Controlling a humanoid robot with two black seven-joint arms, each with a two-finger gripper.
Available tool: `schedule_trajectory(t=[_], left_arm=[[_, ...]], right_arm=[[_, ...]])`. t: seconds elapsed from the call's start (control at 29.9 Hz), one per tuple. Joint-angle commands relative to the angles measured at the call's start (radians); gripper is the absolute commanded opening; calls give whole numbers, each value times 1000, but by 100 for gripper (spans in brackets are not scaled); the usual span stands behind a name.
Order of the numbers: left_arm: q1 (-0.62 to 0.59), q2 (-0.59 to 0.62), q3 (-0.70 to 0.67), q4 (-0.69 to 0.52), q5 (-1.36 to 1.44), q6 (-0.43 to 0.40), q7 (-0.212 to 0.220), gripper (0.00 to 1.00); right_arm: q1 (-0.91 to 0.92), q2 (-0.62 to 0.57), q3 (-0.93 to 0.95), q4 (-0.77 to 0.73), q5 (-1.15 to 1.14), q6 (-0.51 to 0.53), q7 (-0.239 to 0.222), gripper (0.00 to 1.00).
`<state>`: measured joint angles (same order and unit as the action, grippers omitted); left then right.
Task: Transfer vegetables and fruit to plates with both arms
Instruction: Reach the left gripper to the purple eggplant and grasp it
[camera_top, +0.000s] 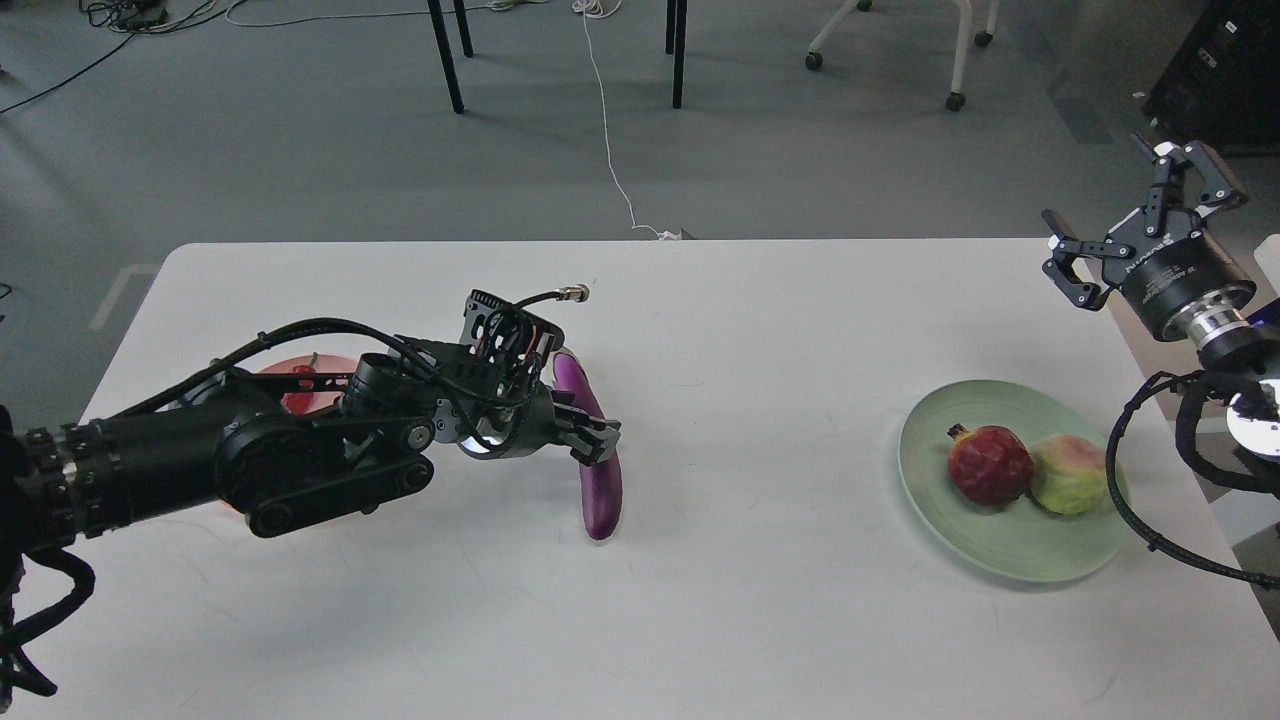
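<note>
The purple eggplant (598, 485) lies lengthwise at the table's middle. My left gripper (592, 440) reaches across from the left, and its open fingers sit at the eggplant's middle, covering part of it. The pink plate (335, 361) is mostly hidden behind my left arm, and only a bit of the red chili pepper (299, 388) shows on it. The pale green plate (935, 495) at the right holds the dark red pomegranate (989, 465) and the pale-green fruit (1067, 475) side by side. My right gripper (1125, 215) is open and empty, raised beyond the table's right back corner.
The white table (760, 620) has its far edge at the back and its right edge just past the green plate. Black table legs (447, 60), a white floor cable (610, 130) and a chair base (955, 60) lie beyond it. A black cabinet (1230, 70) stands at the upper right.
</note>
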<state>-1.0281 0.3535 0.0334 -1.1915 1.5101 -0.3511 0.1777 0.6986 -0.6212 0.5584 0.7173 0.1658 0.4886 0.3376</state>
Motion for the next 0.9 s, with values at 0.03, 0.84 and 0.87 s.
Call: schedule_trajectory(t=[0.03,0.84,0.87], left_arm=[[0,9,0,6,-1,0,0,68],[45,-41,-1,53,-4,0,-1,76],[45,-41,-1,53,-4,0,-1,76]], right_arm=[[-1,0,0,-1,0,0,0,99],[2,8,-5,-4,-2,0,0,99],[2,8,-5,-4,-6,0,0,99]])
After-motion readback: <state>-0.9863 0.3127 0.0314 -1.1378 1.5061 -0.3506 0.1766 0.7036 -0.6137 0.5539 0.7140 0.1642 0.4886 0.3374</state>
